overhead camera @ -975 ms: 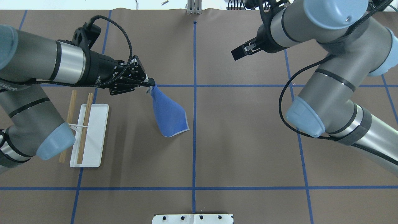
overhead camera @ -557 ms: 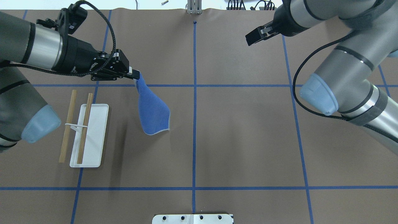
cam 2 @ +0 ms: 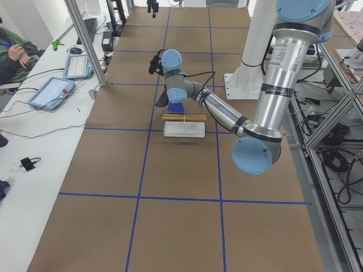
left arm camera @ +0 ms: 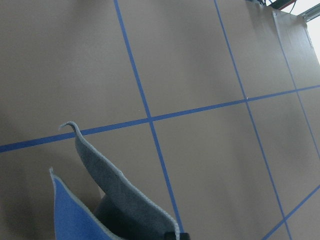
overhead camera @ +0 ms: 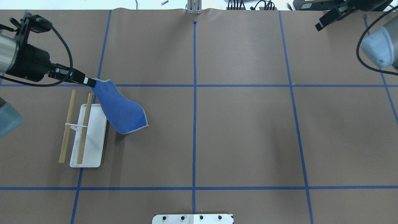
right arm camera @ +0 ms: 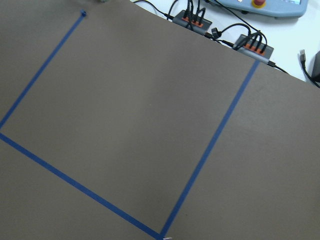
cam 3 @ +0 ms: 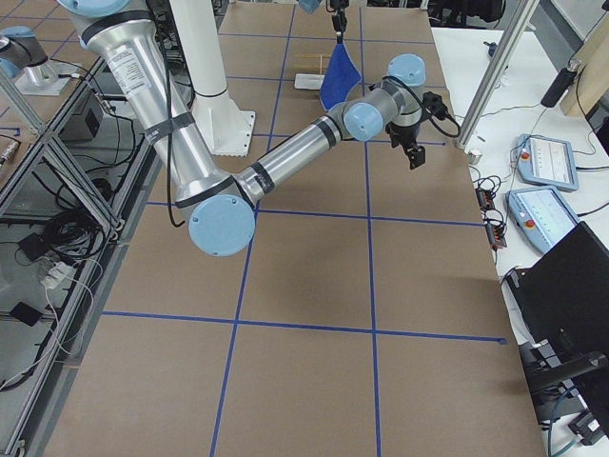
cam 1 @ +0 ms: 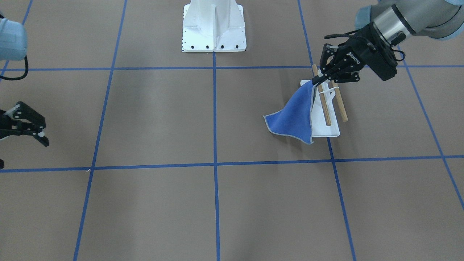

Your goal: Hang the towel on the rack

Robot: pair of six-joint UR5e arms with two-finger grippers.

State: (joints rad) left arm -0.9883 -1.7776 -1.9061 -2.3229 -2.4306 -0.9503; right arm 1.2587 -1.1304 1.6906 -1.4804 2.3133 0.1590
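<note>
My left gripper (overhead camera: pixel 88 81) is shut on one corner of the royal-blue towel (overhead camera: pixel 121 109). The towel hangs below it in a loose fold. It hangs just beside the far end of the rack (overhead camera: pixel 93 149), whose two wooden dowels (overhead camera: pixel 84 127) lie over a white base. In the front-facing view the left gripper (cam 1: pixel 314 81) is above the rack's dowels (cam 1: pixel 323 107), and the towel (cam 1: pixel 293 117) covers the edge of the base (cam 1: pixel 328 131). The left wrist view shows the towel's folded edge (left arm camera: pixel 115 200). My right gripper (overhead camera: pixel 321 24) is empty at the far right corner and looks open in the front-facing view (cam 1: pixel 38 139).
A white bolted pedestal (cam 1: pixel 214 25) stands at the robot's side of the table, mid-width. Blue tape lines cross the brown table cover. Cables and control boxes (right arm camera: pixel 255 45) lie beyond the far edge. Tablets (cam 2: pixel 54 90) lie on the side bench.
My left gripper has carried the towel to the left, from near mid-table to the rack's far end. My right arm has drawn back to the far right corner.
</note>
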